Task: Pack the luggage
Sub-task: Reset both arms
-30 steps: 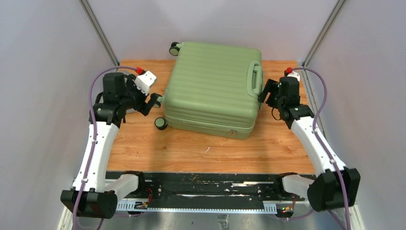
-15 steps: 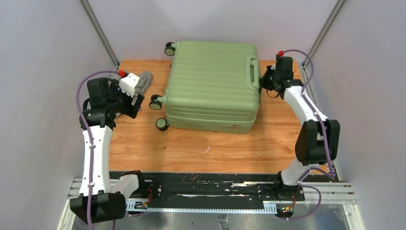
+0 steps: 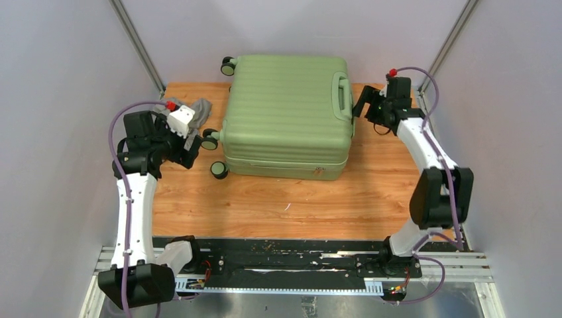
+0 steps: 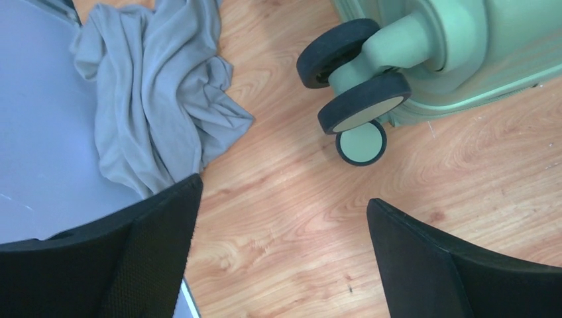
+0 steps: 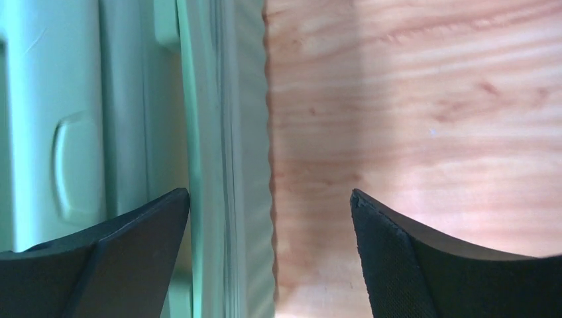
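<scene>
Ribbed matt plastic luggage (image 3: 285, 109); wood-grain table (image 3: 291, 205); soft grey cloth (image 4: 156, 86)

Overhead looks down from behind — wrist views close beside luggage (image 3: 285, 112).

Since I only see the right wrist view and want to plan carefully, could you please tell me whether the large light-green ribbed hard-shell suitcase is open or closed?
Observer: The suitcase lies closed and flat on the wooden table.
Operator: Thank you. Is anything waiting to be packed?
Observer: A crumpled grey cloth lies on the table at the far left, apart from the suitcase's black-and-green wheels.
Operator: Is the left gripper holding it?
Observer: No, the left gripper is open and empty, above bare wood beside the cloth.
</scene>
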Robot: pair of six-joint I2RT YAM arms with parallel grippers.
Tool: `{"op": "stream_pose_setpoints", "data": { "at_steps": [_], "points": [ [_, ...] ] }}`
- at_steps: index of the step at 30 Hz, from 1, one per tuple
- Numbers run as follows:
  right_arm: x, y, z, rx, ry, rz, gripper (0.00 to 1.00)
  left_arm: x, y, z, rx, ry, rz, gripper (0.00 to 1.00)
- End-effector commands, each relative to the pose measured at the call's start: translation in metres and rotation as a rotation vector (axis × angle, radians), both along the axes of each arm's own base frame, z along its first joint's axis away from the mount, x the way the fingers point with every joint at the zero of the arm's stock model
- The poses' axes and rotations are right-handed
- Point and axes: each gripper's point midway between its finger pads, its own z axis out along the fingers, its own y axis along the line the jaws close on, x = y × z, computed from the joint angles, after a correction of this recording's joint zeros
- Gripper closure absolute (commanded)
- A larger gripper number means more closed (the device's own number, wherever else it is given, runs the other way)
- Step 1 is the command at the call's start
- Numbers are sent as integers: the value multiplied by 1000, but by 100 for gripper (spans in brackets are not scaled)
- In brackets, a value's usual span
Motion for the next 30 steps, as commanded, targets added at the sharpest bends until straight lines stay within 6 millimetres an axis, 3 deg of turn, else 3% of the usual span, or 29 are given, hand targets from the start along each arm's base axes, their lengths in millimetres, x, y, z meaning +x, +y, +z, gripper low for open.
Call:
{"op": "stream_pose_setpoints", "data": {
  "at_steps": [1,4,8,11,16,20,24,30],
  "points": [
    [-36,-52,61,-16,-165,-179,6,9,11,6,-21,-14,59,0],
    [-69,-94,65,-86,-205,-342,5,18,29,2,-18,-41,149,0],
    [-109,-129,52,-210,-227,-488,1,28,53,-23,14,-60,255,0],
    [-126,-138,25,-295,-215,-483,0,36,55,-47,5,-77,258,0],
    [-148,-142,-28,-344,-149,-486,0,52,40,-91,-139,-6,251,0],
    [-155,-143,-66,-353,-84,-495,0,67,39,-117,-210,-39,288,0],
    [-160,-147,-89,-388,-76,-493,0,76,32,-134,-281,-51,287,0],
    [-139,-141,-94,-384,-214,-436,0,91,5,-145,-447,-39,201,0]
  ]
}}
